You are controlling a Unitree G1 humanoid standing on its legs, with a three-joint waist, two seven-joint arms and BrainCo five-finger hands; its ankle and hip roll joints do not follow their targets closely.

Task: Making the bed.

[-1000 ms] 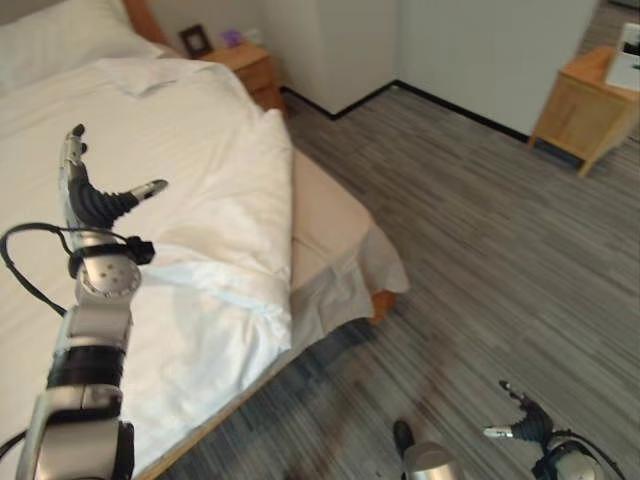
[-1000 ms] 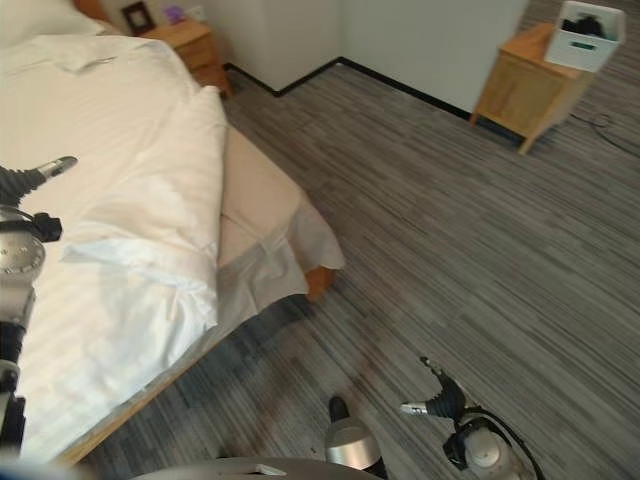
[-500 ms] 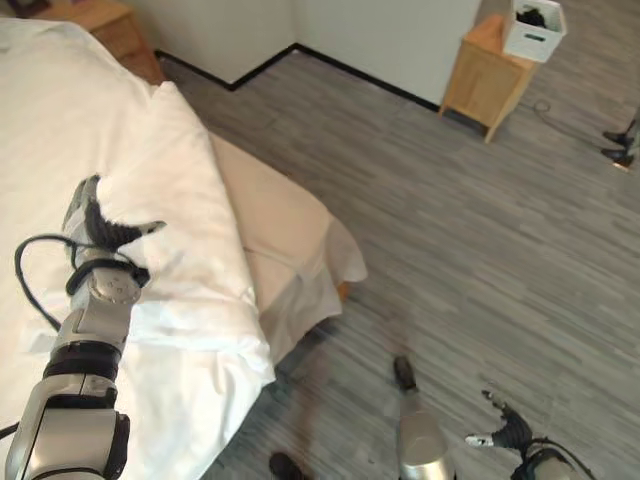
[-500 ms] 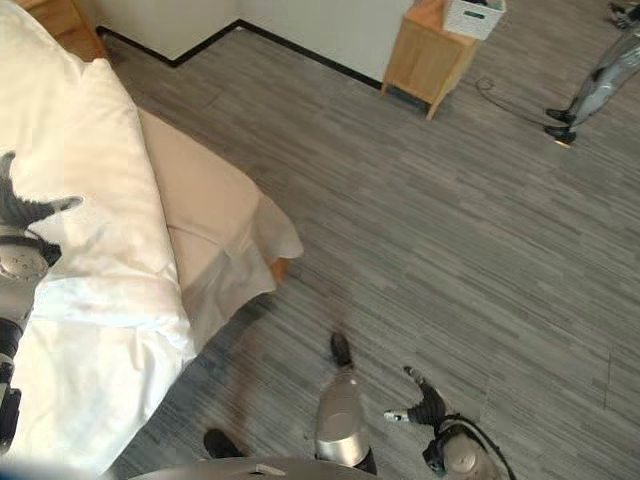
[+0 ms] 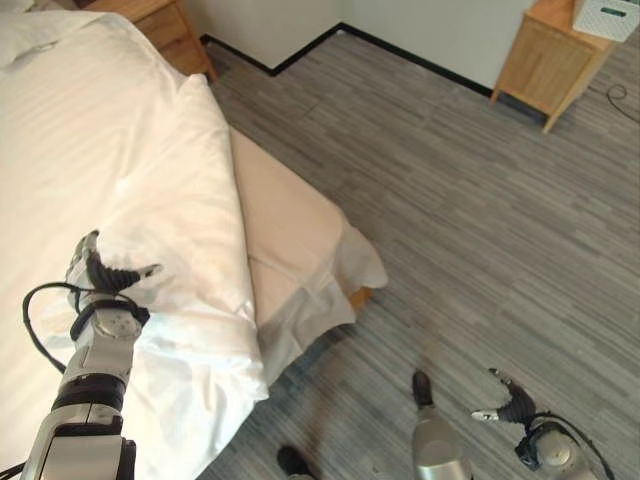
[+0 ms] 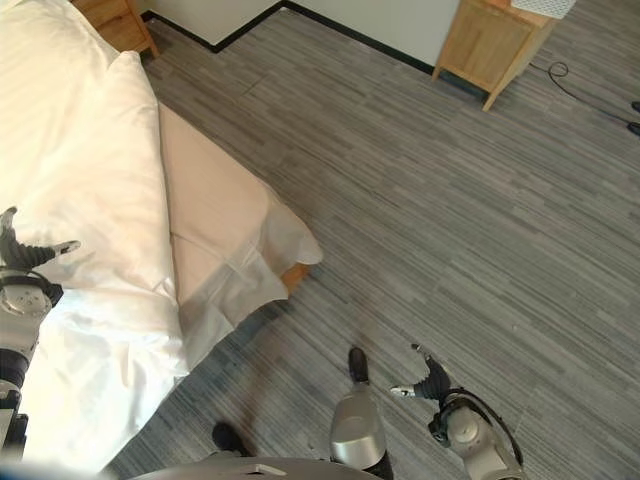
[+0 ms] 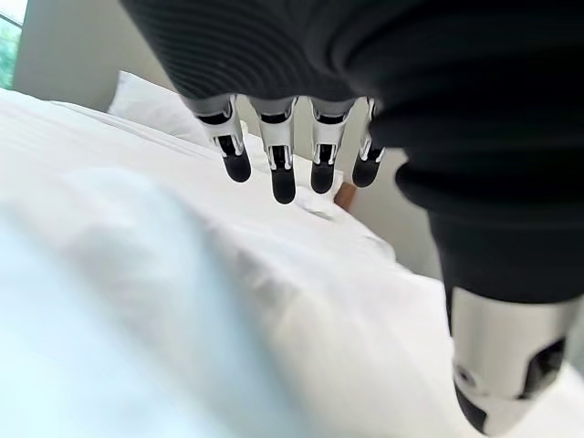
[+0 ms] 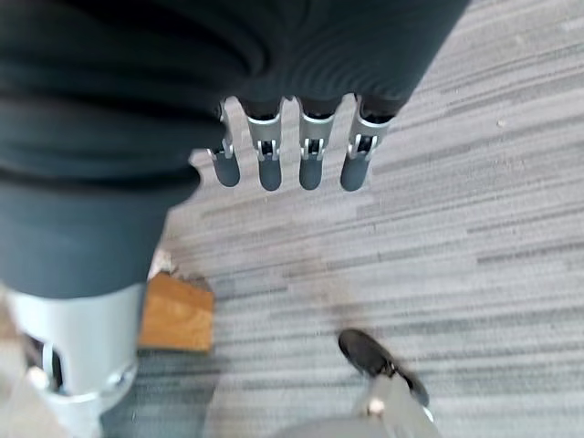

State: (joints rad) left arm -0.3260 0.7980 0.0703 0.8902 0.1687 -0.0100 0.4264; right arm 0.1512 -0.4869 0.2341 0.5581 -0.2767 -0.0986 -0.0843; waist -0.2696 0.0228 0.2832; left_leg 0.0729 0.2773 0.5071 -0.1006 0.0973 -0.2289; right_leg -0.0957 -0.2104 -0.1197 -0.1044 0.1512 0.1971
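The white duvet [image 5: 120, 180] covers the bed [image 5: 290, 230], long axis running from the pillow [image 5: 40, 22] toward the foot; its turned-back edge leaves a beige strip bare. The left hand [image 5: 95, 272], fingers spread, now sits lower on the duvet than a second ago. The right hand [image 5: 510, 403] hangs relaxed over the floor [image 5: 480, 220].

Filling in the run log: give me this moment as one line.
task: making bed | left hand: open, over white duvet | right hand: open, over carpet floor | beige sheet corner exposed
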